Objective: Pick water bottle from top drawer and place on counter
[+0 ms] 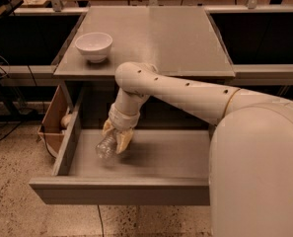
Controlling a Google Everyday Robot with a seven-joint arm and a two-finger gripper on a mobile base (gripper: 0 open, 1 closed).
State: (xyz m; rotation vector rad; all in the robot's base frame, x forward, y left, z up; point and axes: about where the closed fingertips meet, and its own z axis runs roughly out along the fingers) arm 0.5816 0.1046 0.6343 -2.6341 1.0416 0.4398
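The top drawer [136, 191] stands pulled open below the counter [156, 38]. My gripper [115, 138] reaches down into the drawer's left half on the white arm. Its tan fingers [125, 138] are shut on the water bottle [106, 147], a small clear ribbed bottle. The bottle is tilted, its lower end pointing down and to the left, just above the drawer floor. Its cap end is hidden between the fingers.
A white bowl [93, 46] sits on the counter's left near corner. A brown cardboard box [53, 122] stands on the floor left of the drawer. My white arm and body [254, 152] fill the right side. Wooden benches run along the back.
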